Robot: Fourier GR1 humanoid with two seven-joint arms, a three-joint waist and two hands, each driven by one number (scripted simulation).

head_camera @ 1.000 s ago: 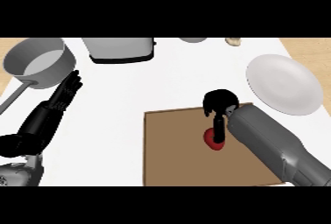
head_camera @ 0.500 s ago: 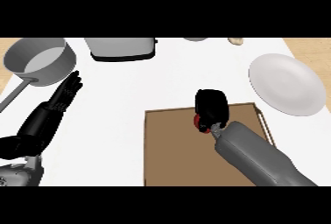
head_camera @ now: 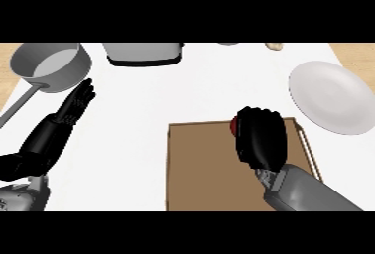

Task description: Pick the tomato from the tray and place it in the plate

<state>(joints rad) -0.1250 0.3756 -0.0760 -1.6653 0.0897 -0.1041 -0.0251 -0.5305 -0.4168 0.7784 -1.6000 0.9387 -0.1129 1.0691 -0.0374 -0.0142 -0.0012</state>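
Note:
Only a sliver of the red tomato [head_camera: 234, 124] shows in the head view, at the left edge of my right hand [head_camera: 259, 139]. That hand's black fingers are curled round the tomato over the far edge of the brown tray [head_camera: 205, 168], hiding most of it. To the right stands the white plate [head_camera: 331, 97], apart from the hand. My left hand [head_camera: 76, 105] rests open on the counter at the left, fingers pointing away.
A grey saucepan [head_camera: 53, 64] with a long handle sits at the far left. A grey toaster-like appliance [head_camera: 143, 52] stands at the back centre. A small beige object [head_camera: 275, 46] lies at the back right edge.
My right hand has closed on the tomato and carried it from mid-tray toward the tray's far edge. The view has shifted slightly. The left hand stays still.

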